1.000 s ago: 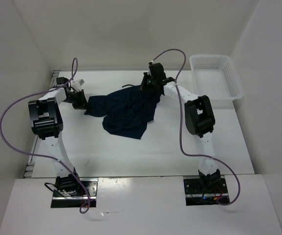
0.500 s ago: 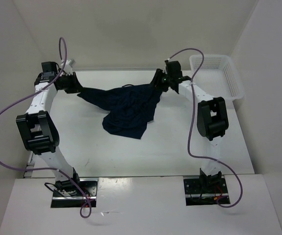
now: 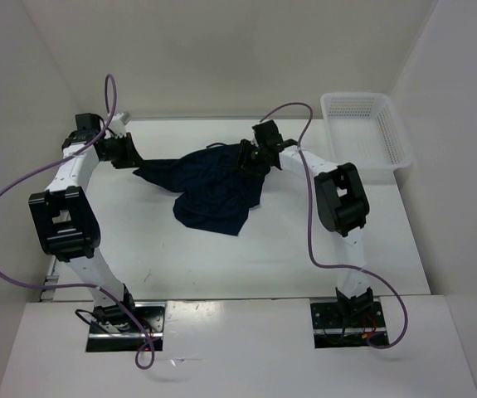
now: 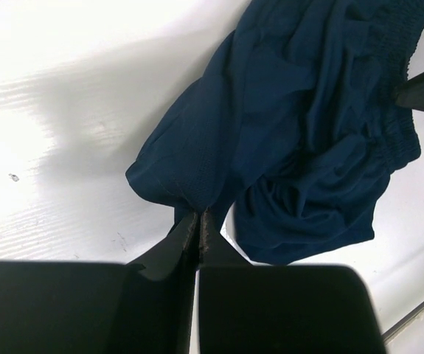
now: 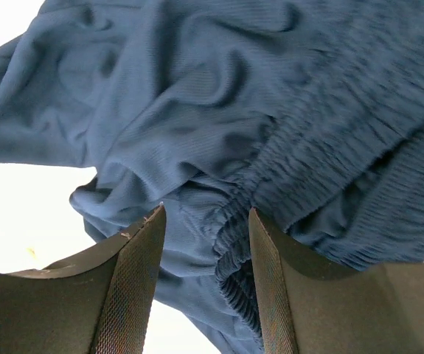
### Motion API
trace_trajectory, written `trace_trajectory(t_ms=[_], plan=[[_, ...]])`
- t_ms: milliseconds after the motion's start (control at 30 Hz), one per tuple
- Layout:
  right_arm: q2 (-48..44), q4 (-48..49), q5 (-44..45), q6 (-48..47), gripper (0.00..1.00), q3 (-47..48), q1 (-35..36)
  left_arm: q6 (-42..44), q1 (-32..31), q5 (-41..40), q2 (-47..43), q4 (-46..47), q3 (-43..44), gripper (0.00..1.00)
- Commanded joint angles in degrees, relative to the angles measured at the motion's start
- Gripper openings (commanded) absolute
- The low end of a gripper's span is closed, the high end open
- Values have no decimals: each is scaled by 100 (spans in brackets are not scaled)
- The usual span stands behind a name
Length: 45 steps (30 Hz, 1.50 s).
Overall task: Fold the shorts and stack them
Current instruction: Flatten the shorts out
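The dark navy shorts (image 3: pixel 213 186) lie crumpled at the back middle of the white table, one corner drawn out to the left. My left gripper (image 3: pixel 134 159) is shut on that corner; in the left wrist view its jaws (image 4: pixel 197 215) pinch a fold of the shorts (image 4: pixel 300 133) well above the table. My right gripper (image 3: pixel 246 157) hovers over the cloth's right end. It stands open (image 5: pixel 206 214), and the gathered waistband (image 5: pixel 270 177) of the shorts (image 5: pixel 197 88) runs loosely between its fingers.
A white mesh basket (image 3: pixel 367 133) stands at the back right corner. White walls close the table at the back and on both sides. Purple cables loop above both arms. Bare table (image 3: pixel 246 265) lies in front of the shorts.
My left gripper lifted its corner of the shorts nearly straight up. My right gripper swung right, then came back left over the cloth and opened, letting go of the waistband.
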Motion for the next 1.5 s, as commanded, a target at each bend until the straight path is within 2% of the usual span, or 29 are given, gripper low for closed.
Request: trace_trajectory(t_ms=[0,100,233,367,600,700,833,900,967,1000,1033,1067,1167,1233,1267,1367,1467], plan=[[2,-308,177,172,55,193,-49,27,6,61,-126,74,-50,0],[-253,-474,361,224,55,192,-49,27,6,61,-126,126,-50,0],[-885,-405,1116,417,56,-464,3,27,6,61,-126,127,-50,0],[-1150,-44,1031,585,56,-897,3,27,6,61,-74,127,-103,0],[-361,131,257,585,56,-309,3,27,6,61,-21,127,-50,0],[-140,193,204,637,56,6,56,27,6,9,-21,127,-111,0],[439,-211,151,690,55,560,56,27,6,-44,-73,180,-164,0],[519,-263,151,690,50,753,56,27,6,-44,-73,180,-164,0],[581,-264,212,612,30,939,56,27,76,8,-73,180,-112,0],[529,-81,421,420,7,1279,-74,27,129,95,-73,180,210,0],[528,-79,423,418,6,1430,-76,27,129,96,-73,180,214,0],[528,-27,684,331,0,1623,-189,27,129,96,-21,241,370,0],[467,-157,915,-240,0,2861,-557,27,269,43,207,241,1414,0],[292,-45,688,-312,0,3363,-830,27,427,104,322,84,2073,0],[178,61,382,-312,0,3365,-1084,27,489,105,392,83,2695,0],[-384,123,134,-732,0,3096,-1297,27,673,167,392,-83,3401,0],[-1122,184,-129,-1145,0,2340,-1297,27,674,167,59,-251,3291,0]])
